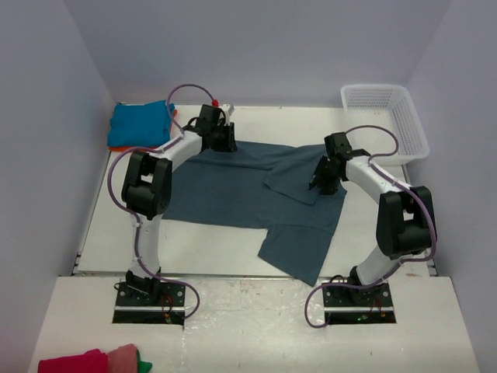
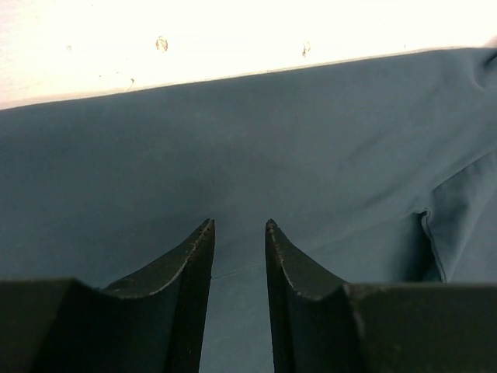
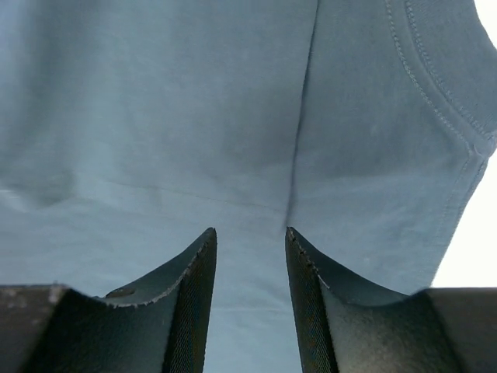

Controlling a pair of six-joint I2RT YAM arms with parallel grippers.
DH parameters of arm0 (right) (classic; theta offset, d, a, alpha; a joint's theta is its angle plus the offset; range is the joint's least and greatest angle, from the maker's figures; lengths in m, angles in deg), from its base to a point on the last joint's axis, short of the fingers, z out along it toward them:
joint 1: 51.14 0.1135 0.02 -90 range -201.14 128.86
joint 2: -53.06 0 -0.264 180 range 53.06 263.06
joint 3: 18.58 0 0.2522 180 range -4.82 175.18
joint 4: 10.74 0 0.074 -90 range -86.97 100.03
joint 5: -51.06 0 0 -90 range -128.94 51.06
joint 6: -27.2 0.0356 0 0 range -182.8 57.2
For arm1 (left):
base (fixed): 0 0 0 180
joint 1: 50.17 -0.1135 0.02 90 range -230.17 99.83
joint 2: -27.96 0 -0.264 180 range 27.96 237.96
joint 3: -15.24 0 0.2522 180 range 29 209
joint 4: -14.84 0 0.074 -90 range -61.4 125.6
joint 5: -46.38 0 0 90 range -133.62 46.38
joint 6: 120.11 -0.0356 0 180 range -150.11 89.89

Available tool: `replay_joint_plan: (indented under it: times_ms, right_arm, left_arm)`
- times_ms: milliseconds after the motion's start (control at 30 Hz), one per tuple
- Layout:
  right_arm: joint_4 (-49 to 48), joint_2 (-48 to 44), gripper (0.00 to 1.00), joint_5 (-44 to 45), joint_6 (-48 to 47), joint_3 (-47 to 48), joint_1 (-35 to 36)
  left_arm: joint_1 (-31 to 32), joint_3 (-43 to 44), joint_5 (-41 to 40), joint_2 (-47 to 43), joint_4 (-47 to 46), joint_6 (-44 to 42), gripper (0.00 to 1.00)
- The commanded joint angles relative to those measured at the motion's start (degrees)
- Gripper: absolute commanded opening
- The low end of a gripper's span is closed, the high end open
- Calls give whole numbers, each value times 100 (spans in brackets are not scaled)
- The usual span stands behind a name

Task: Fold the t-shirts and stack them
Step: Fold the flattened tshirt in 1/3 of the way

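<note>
**Slate-blue shirt half folded, both grippers empty above it**

The large dusty slate-blue cotton t-shirt (image 1: 233,190) is seen spread flat on the white table (image 1: 116,233), with one sleeve already turned in over the body. The fold is judged to be in its early stage, with only the far side brought in.

The left gripper (image 2: 238,225) is held low over the cloth. Its fingers are parted narrowly, and only flat fabric is seen in the gap; nothing is pinched. The shirt's edge lies ahead of the fingertips, with bare table beyond it.

The right gripper (image 3: 250,231) is likewise held just above the fabric, fingers somewhat apart and empty. A seam runs away from the tip of its right finger, and a stitched hem curves off to the right of that.

The bright turquoise-blue folded shirt (image 1: 140,123) is seen well to the left of the left fingers, stacked on the orange shirt (image 1: 115,146), of which only a sliver shows.

Next, an edge or corner will probably have to be pinched by each gripper and carried across. For that, the fingers must be lowered and closed on one layer only.
</note>
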Motion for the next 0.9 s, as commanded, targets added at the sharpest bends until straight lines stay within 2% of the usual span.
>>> replay_joint_plan:
  times_ms: [0, 267, 333, 867]
  right_arm:
    - [-782, -374, 42, -447, 622, -401, -96]
    - [-1573, -523, 32, -816, 1473, -1323, -114]
    - [-1766, -593, 32, -808, 1606, -1543, -122]
    - [-1495, -1112, 32, -184, 2028, -1904, -114]
  left_arm:
    - [-24, -17, 165, -261, -176, -23, 34]
    - [-24, -87, 174, -243, -220, -32, 35]
    - [-24, -105, 201, -235, -238, -14, 35]
    - [-24, -149, 306, -208, -300, -5, 35]
